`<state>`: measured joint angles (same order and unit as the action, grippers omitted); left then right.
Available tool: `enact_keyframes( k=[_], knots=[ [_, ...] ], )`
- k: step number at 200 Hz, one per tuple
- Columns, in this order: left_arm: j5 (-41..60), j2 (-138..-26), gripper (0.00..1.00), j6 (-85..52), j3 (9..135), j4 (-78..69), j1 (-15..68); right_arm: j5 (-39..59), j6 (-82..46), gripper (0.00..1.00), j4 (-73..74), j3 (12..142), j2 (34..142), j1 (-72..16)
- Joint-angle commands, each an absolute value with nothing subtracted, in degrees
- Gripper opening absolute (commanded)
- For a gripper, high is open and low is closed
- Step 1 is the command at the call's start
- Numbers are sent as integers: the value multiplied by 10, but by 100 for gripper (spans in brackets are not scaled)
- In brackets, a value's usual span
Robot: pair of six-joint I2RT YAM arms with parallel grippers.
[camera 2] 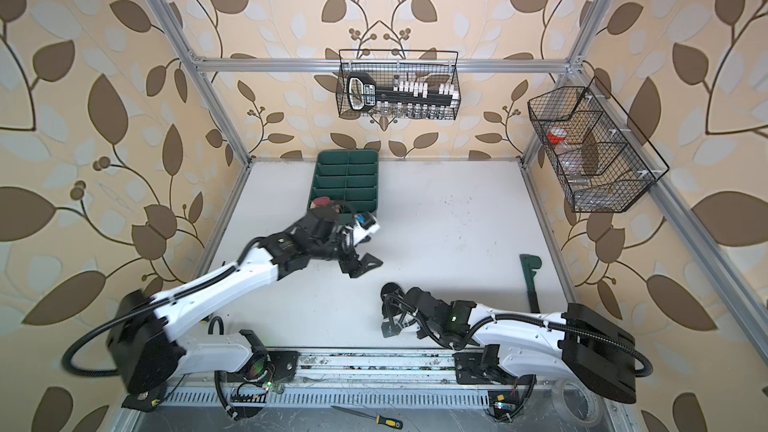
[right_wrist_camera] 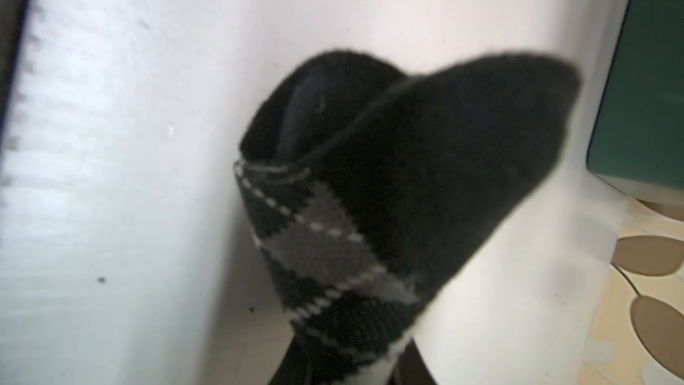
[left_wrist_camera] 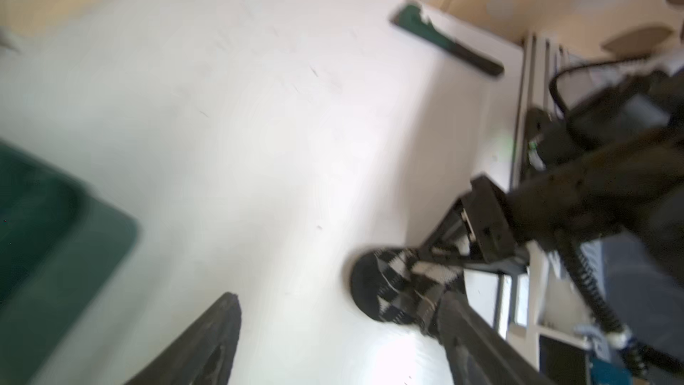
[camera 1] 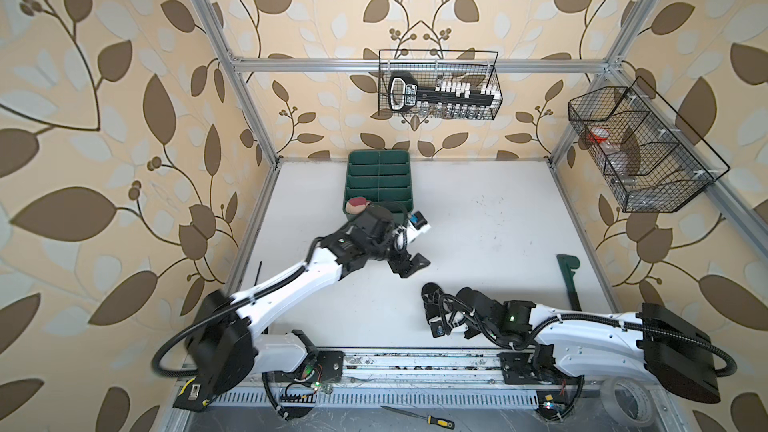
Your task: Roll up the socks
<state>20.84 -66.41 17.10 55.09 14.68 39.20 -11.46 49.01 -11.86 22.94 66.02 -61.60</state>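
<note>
Argyle sock (camera 2: 389, 288) in right end effector (camera 2: 392, 304); left end effector (camera 2: 360, 265) splayed.

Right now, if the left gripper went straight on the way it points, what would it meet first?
Probably the bare white tabletop: the open left gripper angles down at it, and the black-grey-white argyle sock lies just beside that line.

My white-and-black left arm (camera 1: 291, 280) reaches from its near-left base toward the middle of the white table (camera 1: 478, 222), blurred around the shoulder, its wrist bent over. The left jaws stand spread wide with nothing between them. My white-and-black right arm (camera 1: 582, 322) lies low, extended leftward from its near-right base with the forearm close to the table. The right jaws are pinched onto a black, grey and white argyle fabric sock (right_wrist_camera: 370, 216).
</note>
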Motion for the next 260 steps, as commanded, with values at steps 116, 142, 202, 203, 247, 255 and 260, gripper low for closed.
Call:
enact_keyframes(
  k=[116, 142, 202, 203, 247, 255, 260],
  knots=[
    [239, -403, 88, 483, 594, 402, 452, 127, 254, 6, -390, 533, 1004, -561],
    [201, -401, 87, 501, 569, 436, 505, 131, 226, 6, -397, 554, 1026, -549],
    [-68, -493, 83, 533, 468, 410, 739, 141, 192, 5, -399, 566, 1014, -514],
    [-71, -495, 82, 532, 465, 406, 741, 141, 192, 6, -399, 566, 1013, -514],
    [-161, -537, 79, 524, 367, 238, 784, 147, 192, 6, -398, 558, 993, -495],
    [-173, -547, 77, 529, 350, 211, 784, 146, 196, 5, -398, 558, 992, -494],
    [-181, -552, 77, 532, 339, 193, 784, 145, 197, 5, -398, 557, 992, -494]
  ],
)
